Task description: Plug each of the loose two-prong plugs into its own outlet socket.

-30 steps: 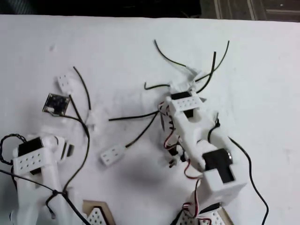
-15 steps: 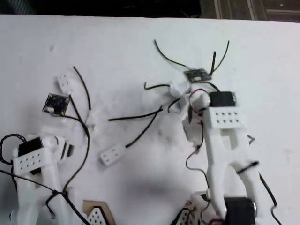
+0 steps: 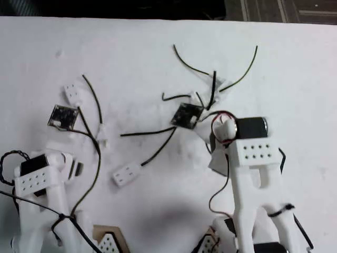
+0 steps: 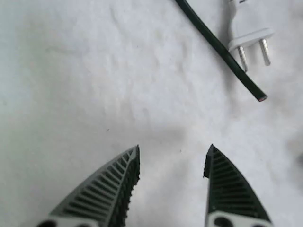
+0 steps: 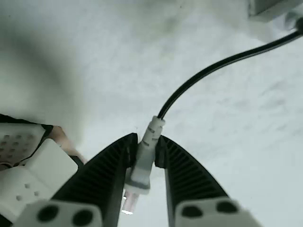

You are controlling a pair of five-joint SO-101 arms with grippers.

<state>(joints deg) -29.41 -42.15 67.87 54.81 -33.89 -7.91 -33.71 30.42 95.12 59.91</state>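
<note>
My right gripper (image 5: pixel 146 139) is shut on a white two-prong plug (image 5: pixel 141 163), whose black cord (image 5: pixel 208 75) curves away over the white table. In the high view the right arm (image 3: pixel 247 153) stands right of the middle. A white outlet socket (image 3: pixel 126 174) with a black cord lies to its left. My left gripper (image 4: pixel 173 149) is open above bare table with nothing between its fingers. A loose white plug (image 4: pixel 248 35) with two metal prongs lies ahead of it, beside a cut cord end (image 4: pixel 258 94). The same plug (image 3: pixel 103 136) lies near the left arm (image 3: pixel 37 182).
A second small white socket (image 3: pixel 72 93) lies at the far left. Several loose black cords (image 3: pixel 189 66) and white plug pieces (image 3: pixel 218 83) are scattered at the back middle. Cables trail from both arm bases along the table's front edge.
The right arm has swung from a slanted pose to the right, then brought its wrist and the held plug down and left toward the table's middle. The left arm has not moved.
</note>
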